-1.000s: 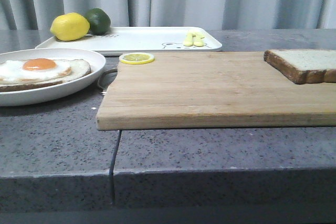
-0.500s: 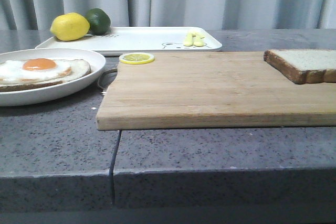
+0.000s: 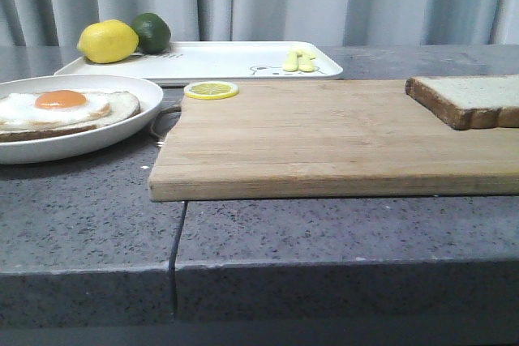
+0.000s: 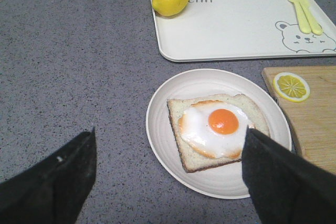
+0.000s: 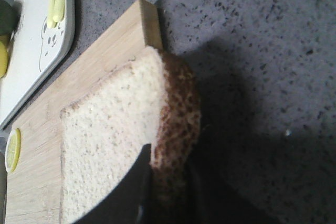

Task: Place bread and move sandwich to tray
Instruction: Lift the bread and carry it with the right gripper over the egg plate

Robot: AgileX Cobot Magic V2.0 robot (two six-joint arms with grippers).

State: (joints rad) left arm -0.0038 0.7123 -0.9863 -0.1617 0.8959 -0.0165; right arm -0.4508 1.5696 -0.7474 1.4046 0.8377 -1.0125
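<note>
The bread (image 3: 474, 95) lies on the far right of the wooden cutting board (image 3: 324, 135). In the right wrist view my right gripper (image 5: 168, 179) is shut on the bread's (image 5: 105, 124) brown crust edge, one finger on top and the other against the outer side. An egg-topped slice (image 3: 65, 107), open-faced, sits on the round white plate (image 3: 81, 143) at the left. My left gripper (image 4: 169, 135) hangs open above the plate (image 4: 220, 182), its fingers wide on either side of the egg slice (image 4: 215, 129). The white tray (image 3: 235, 58) lies behind. Neither gripper shows in the front view.
A lemon (image 3: 107, 41) and a lime (image 3: 152, 32) sit at the tray's back left corner, and yellow cutlery (image 3: 298, 60) at its right end. A lemon slice (image 3: 211, 89) rests on the board's far left corner. The counter edge runs close in front.
The bread has shifted very slightly to the left on the board in the front view. Plate, tray and fruit have stayed put.
</note>
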